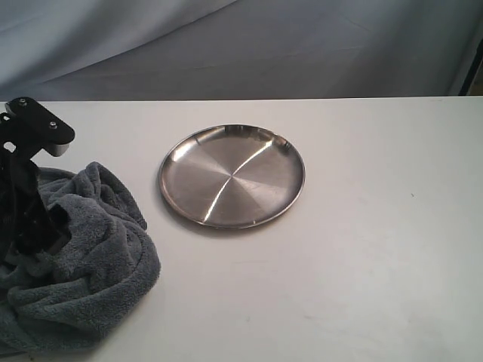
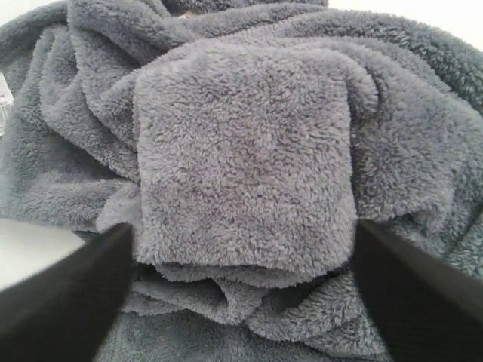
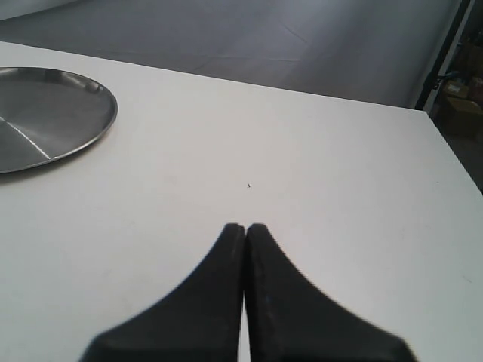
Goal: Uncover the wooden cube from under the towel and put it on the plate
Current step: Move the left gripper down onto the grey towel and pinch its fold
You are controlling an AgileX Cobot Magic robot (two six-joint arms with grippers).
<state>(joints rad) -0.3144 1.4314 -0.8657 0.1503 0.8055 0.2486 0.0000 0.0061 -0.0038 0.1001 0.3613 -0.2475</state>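
The dark grey towel lies bunched at the table's front left. In the left wrist view the towel drapes over a square, boxy hump. The wooden cube itself is hidden. My left gripper is open wide, with its black fingers on either side of that hump and still above the cloth. From outside, the left gripper is over the towel. The steel plate sits bare in the middle of the table. My right gripper is shut on nothing, well above the table to the right of the plate.
The white table runs to a far edge against a grey backdrop. Its right edge drops off beside shelving. The right arm is outside the exterior view.
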